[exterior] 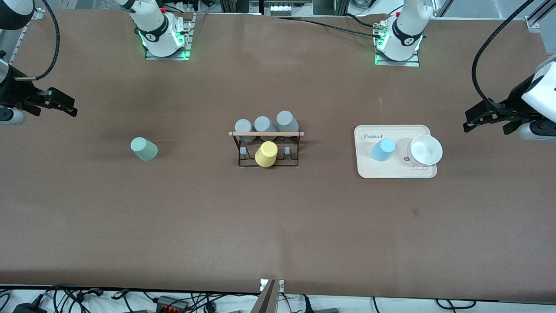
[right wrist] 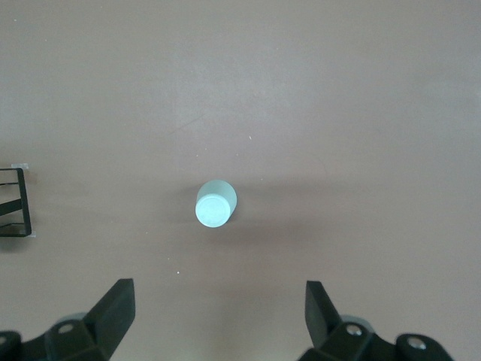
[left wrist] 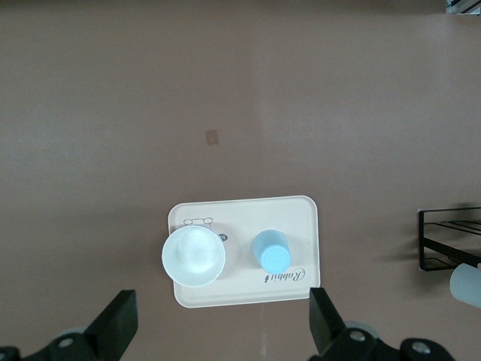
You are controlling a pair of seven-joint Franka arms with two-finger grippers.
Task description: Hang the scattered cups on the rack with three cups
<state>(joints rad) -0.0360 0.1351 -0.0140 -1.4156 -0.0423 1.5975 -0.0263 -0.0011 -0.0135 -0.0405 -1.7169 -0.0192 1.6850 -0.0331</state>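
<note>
With both tools spread wide and holding nothing, the right tool (right wrist: 218,316) should drop squarely over the mint cup (exterior: 144,149) on the bare table, while the left tool (left wrist: 222,323) takes the blue cup (exterior: 383,149) on the tray (exterior: 369,170), before either nears the rack (exterior: 266,150).

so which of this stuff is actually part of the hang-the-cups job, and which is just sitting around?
Job:
- light blue cup, on the beige tray
- mint green cup, on the table toward the right arm's end
- black wire rack

Lying about:
- yellow cup and three grey cups on the rack
- beige tray
- white bowl on the tray
</note>
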